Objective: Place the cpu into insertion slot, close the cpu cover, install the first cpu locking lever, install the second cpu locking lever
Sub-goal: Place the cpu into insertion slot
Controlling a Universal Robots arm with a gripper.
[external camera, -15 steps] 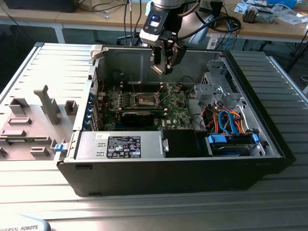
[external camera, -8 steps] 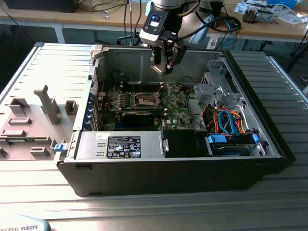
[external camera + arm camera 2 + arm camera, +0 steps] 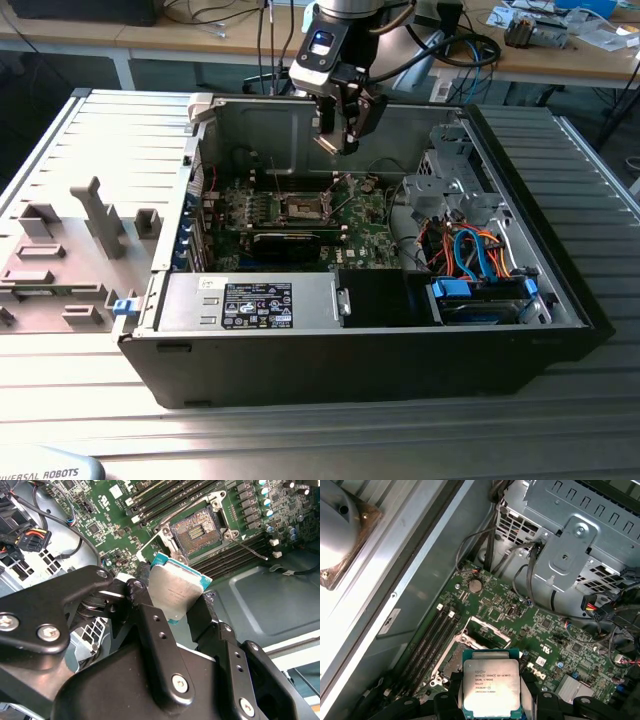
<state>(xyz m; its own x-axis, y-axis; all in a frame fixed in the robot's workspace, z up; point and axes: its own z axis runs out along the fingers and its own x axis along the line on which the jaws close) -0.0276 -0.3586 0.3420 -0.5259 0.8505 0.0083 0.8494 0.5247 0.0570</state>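
The gripper pinches the cpu by its edges; the cpu hangs in the air over the slot, not in it; the slot is open and bare; no step is done yet; closing and locking are left too.

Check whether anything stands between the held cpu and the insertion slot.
Nothing visible does. The cpu, clamped between the fingers, hangs over the motherboard, and the insertion slot lies uncovered, with open air between them.
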